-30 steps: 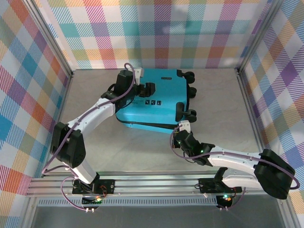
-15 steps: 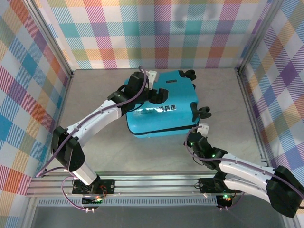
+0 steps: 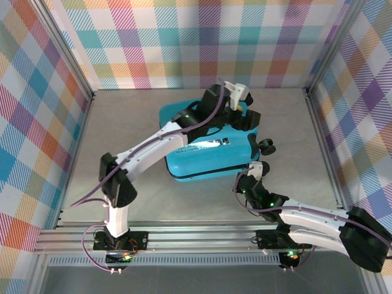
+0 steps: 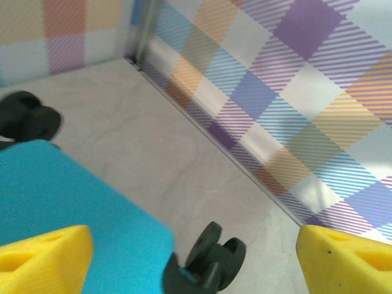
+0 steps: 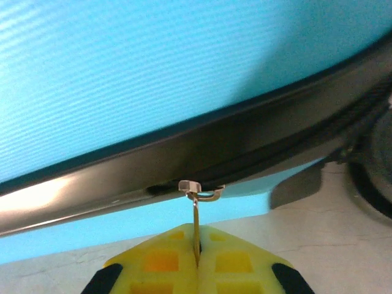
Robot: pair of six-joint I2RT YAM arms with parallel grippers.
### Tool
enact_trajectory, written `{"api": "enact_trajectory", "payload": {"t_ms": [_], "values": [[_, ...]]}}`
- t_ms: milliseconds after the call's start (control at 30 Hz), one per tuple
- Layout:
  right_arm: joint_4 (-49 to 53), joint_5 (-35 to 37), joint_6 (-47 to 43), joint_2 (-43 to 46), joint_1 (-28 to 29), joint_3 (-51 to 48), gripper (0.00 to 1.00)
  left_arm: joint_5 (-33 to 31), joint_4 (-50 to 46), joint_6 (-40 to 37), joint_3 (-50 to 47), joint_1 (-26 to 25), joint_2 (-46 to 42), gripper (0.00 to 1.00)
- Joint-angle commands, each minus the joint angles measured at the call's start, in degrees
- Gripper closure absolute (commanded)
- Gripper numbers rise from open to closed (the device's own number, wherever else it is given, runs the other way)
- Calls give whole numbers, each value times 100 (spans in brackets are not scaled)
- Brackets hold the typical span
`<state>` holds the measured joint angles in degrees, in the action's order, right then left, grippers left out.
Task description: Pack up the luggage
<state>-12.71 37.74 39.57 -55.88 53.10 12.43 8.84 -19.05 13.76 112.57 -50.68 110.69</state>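
Within the last second the luggage (image 3: 211,144) has been turned and shifted rightward on the tabletop (image 3: 122,122). The left gripper (image 3: 244,118) has been carried from the shell's left end to its far right corner. The right gripper (image 5: 196,260) has shifted a little rightward with the luggage, staying at the wheeled end of the zipper seam (image 5: 184,165). This is judged to mean that closing is under way and not yet finished.

The left gripper is spread wide with nothing held, and the luggage lies beneath it. The right gripper is pinched fully onto the zipper pull (image 5: 196,211), with the luggage directly ahead of it.

Counted: one luggage, one zipper pull, and two wheels (image 4: 211,260) in the left wrist view.
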Motion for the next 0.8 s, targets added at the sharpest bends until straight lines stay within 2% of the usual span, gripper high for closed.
{"api": "enact_trajectory", "payload": {"t_ms": [0,100,200,433,633,767], "values": [[-263,-131,-277,-485,380,148,100,442,-327,220,592,-182,490,14],[-448,19,-369,-1001,657,397,100,668,-436,269,1071,-321,922,14],[-749,-38,-327,-1289,685,423,100,1003,-446,377,1521,-431,1354,14],[-362,83,-358,-867,684,360,100,1390,-918,435,2817,-660,2338,13],[11,171,-469,-463,617,309,100,969,-1441,399,2805,-758,2458,14],[189,164,-570,-292,456,320,100,415,-1918,369,2720,-760,2449,15]]}}
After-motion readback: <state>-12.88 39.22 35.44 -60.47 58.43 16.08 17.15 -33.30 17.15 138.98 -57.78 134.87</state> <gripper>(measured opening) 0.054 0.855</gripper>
